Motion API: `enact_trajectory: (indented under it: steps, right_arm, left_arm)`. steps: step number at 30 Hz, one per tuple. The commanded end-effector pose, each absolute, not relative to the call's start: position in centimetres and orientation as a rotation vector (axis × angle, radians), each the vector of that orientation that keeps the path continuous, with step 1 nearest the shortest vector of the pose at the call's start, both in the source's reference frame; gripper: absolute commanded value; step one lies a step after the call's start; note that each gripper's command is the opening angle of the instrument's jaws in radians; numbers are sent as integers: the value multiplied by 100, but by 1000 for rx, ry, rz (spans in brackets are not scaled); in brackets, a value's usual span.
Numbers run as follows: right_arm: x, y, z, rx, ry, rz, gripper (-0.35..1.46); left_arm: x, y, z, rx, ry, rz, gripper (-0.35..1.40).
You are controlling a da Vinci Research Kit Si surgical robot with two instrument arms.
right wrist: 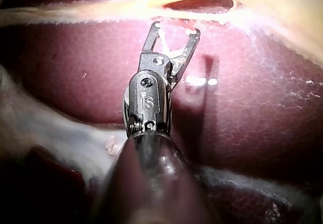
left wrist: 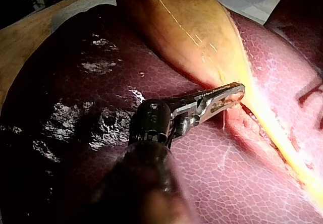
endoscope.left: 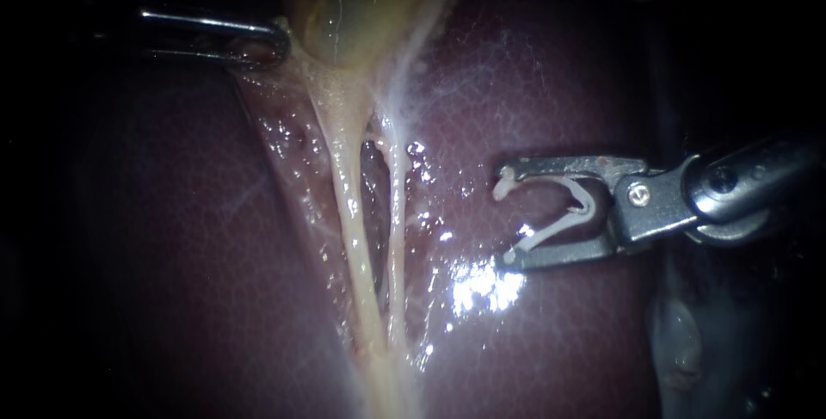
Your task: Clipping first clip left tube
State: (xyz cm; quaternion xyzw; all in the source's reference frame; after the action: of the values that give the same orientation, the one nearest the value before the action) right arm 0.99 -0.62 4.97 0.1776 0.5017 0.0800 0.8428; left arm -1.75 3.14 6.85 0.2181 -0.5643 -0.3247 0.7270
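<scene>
Two pale tubes run down from the yellow gallbladder (endoscope.left: 361,6) across the dark red liver (endoscope.left: 551,83): the left tube (endoscope.left: 351,204) and the thinner right tube (endoscope.left: 396,212). My right instrument (endoscope.left: 505,219) hangs to the right of both tubes, clear of them. Its jaws stand wide apart with an open white clip (endoscope.left: 568,212) seated between them. In the right wrist view the clip (right wrist: 174,47) and the jaws of the right instrument (right wrist: 176,30) sit just short of the tubes (right wrist: 126,9). My left instrument (endoscope.left: 258,40) is shut on the gallbladder's lower edge (left wrist: 237,85) and holds it taut.
Wet, glistening liver surface (endoscope.left: 473,286) lies under the right instrument. Raw pink tissue (endoscope.left: 292,152) borders the left tube. A wooden board (left wrist: 30,37) shows beyond the liver in the left wrist view.
</scene>
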Motion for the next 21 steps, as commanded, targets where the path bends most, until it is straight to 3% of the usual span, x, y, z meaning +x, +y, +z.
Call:
enact_trajectory:
  steps: [1,14,21]
  right_arm:
    - [99,-62,497,375,1060,169,50]
    - [102,-62,499,395,1074,152,50]
    - [114,-69,510,462,1097,201,50]
  left_arm:
    - [-175,314,685,482,-1243,-715,-35]
    - [-174,314,684,483,-1244,-714,-35]
    - [-174,314,684,483,-1244,-714,-35]
